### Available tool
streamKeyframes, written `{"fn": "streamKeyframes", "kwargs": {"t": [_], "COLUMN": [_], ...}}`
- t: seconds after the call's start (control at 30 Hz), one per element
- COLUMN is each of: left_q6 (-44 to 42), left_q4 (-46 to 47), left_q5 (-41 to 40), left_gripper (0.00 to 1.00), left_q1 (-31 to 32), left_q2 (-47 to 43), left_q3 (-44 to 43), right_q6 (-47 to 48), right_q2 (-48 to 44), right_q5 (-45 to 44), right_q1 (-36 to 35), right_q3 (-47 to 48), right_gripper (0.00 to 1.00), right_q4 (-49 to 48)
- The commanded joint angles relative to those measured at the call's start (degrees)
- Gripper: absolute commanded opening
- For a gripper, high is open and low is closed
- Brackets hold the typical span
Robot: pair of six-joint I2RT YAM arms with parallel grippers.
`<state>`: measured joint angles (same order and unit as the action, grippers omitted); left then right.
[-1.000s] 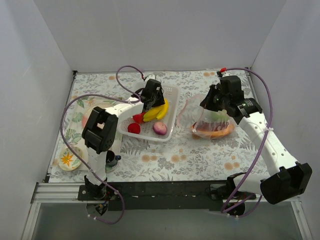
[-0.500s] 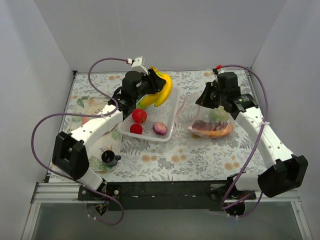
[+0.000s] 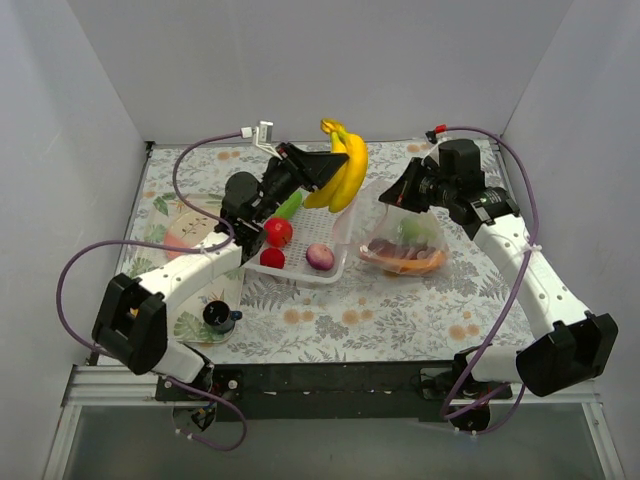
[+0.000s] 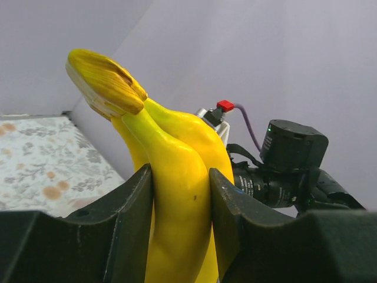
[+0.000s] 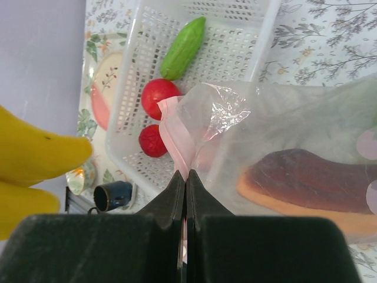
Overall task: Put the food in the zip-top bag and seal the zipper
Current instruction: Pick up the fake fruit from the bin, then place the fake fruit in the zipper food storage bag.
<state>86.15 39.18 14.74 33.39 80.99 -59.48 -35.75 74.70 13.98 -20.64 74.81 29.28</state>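
Note:
My left gripper (image 3: 330,176) is shut on the yellow banana bunch (image 3: 346,168) and holds it in the air over the far end of the white basket (image 3: 338,262), just left of the bag. In the left wrist view the banana bunch (image 4: 171,147) fills the gap in that gripper (image 4: 179,177). My right gripper (image 3: 398,196) is shut on the pink zipper strip (image 5: 177,132) and holds up the mouth of the clear zip-top bag (image 3: 408,243). The bag holds an orange and brown item (image 5: 306,188) and something green (image 3: 420,228). A cucumber (image 5: 184,47), red apple (image 3: 279,231), tomato (image 3: 268,258) and onion (image 3: 320,257) lie in the basket.
A dark blue cup (image 3: 218,317) stands on a floral plate (image 3: 190,330) near the left arm's base. Another floral plate (image 3: 180,225) lies left of the basket. White walls close in the table on three sides.
My left gripper has lifted the banana bunch out of the basket, up and to the right toward the bag. My right gripper has drawn the bag's mouth slightly left and up.

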Motion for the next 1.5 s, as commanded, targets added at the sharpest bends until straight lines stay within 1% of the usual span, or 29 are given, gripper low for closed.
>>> {"fn": "streamKeyframes", "kwargs": {"t": [0.0,0.07,0.17,0.2,0.23,0.33,0.5,0.67,0.7,0.77,0.93,1.03,1.07,1.13,1.23,1.3,1.37,1.4,1.47], "left_q6": [7.19,7.19,8.59,8.68,8.77,9.47,10.62,10.71,11.14,11.67,11.94,11.15,10.8,9.83,8.6,7.55,6.4,5.36,4.38], "left_q4": [20.38,21.29,26.28,30.13,31.91,34.73,40.52,43.52,45.27,47.21,47.39,47.13,46.78,45.11,44.32,43.62,41.43,40.46,37.57], "left_q5": [3.1,2.93,2.31,1.96,1.52,-0.24,-0.85,-0.5,-0.5,-0.77,0.9,1.43,2.3,3.09,4.24,4.42,4.51,4.42,4.24], "left_gripper": [0.24,0.25,0.27,0.26,0.26,0.26,0.29,0.33,0.34,0.34,0.35,0.38,0.41,0.43,0.49,0.56,0.6,0.67,0.73], "left_q1": [2.82,4.05,5.45,5.9,6.34,7.22,7.83,7.83,7.83,7.83,7.83,7.83,7.83,7.83,7.83,7.83,7.83,7.83,7.83], "left_q2": [5.39,6.89,9.18,9.62,10.49,11.47,13.75,14.19,14.19,14.11,13.93,13.49,13.4,13.05,12.88,12.61,12.17,11.56,11.03], "left_q3": [-0.54,-1.33,-0.81,-0.46,0.41,0.42,1.91,4.46,5.77,6.92,7.72,8.24,8.24,8.33,8.77,9.56,9.74,9.74,9.56], "right_q6": [-5.03,-6.96,-10.11,-10.91,-11.97,-15.31,-22.24,-26.12,-27.17,-30.07,-33.77,-34.48,-34.56,-34.74,-35.71,-36.23,-36.32,-36.41,-36.67], "right_q2": [-2.54,-2.71,-3.41,-3.68,-3.94,-4.29,-6.58,-8.77,-9.13,-9.83,-9.92,-10.27,-10.36,-10.8,-10.89,-10.97,-11.06,-11.15,-11.24], "right_q5": [5.53,6.84,8.6,9.13,9.83,12.56,16.34,18.19,18.45,19.59,21.53,21.71,21.79,21.79,22.06,22.41,22.58,22.67,22.94], "right_q1": [-0.1,-0.01,0.17,0.51,0.69,1.48,3.67,5.26,5.87,6.58,7.46,7.81,7.99,8.42,8.69,8.78,8.78,9.04,9.22], "right_q3": [2.98,2.8,1.31,0.87,0.26,-1.94,-6.86,-10.29,-11.86,-13.36,-14.34,-13.72,-13.37,-13.19,-13.28,-13.28,-13.28,-13.28,-13.28], "right_gripper": [0.01,0.01,0.01,0.01,0.01,0.01,0.01,0.01,0.01,0.01,0.01,0.01,0.01,0.01,0.01,0.01,0.01,0.01,0.01], "right_q4": [-5.98,-7.03,-10.2,-10.99,-13.08,-15.82,-23.56,-27.95,-30.66,-33.13,-38.15,-38.16,-38.07,-37.98,-38.94,-39.65,-39.74,-39.82,-40.0]}}
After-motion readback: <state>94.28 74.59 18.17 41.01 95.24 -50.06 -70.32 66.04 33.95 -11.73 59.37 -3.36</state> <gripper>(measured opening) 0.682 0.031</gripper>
